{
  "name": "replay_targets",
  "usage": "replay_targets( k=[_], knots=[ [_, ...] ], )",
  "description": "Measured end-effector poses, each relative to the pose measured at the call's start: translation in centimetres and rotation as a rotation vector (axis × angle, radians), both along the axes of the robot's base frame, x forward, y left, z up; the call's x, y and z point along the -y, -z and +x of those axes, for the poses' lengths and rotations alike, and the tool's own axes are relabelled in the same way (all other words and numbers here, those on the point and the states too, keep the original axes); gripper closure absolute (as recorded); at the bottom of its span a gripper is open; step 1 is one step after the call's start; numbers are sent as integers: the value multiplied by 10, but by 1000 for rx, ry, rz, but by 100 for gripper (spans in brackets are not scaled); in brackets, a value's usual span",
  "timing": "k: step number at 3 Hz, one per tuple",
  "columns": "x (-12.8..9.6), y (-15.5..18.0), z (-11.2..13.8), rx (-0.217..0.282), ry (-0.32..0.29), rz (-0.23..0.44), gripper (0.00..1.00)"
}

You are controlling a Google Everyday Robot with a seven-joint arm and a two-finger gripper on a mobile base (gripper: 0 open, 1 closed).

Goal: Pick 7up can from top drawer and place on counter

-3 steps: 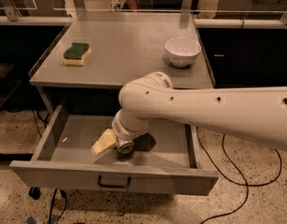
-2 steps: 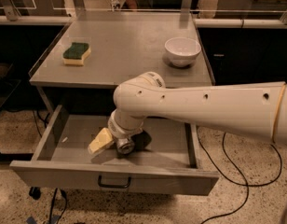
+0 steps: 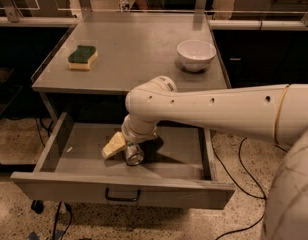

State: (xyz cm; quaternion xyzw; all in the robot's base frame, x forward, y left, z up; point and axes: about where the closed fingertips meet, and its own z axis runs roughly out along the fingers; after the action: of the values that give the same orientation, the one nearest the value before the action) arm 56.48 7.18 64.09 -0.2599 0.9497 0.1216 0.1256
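The claw (image 3: 125,150), low in the open top drawer (image 3: 119,194) at the 7up can (image 3: 134,154), has edged back to the right and slightly farther from the drawer front after drifting left. The white arm (image 3: 219,109) has swung, and more of its bulk now fills the near right corner.

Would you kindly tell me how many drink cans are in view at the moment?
1. The 7up can is in the open top drawer, next to the pincer, which is down inside it. The arm covers part of the drawer, so another could be hidden.
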Motion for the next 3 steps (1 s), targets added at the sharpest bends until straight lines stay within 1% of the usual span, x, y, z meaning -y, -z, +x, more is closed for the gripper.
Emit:
replay_targets(
  k=[1,2,3],
  knots=[
    [13,12,8,-6,39,-14,0],
    [18,29,8,-31,62,-18,0],
    [17,40,5,-55,70,20,14]
  ],
)
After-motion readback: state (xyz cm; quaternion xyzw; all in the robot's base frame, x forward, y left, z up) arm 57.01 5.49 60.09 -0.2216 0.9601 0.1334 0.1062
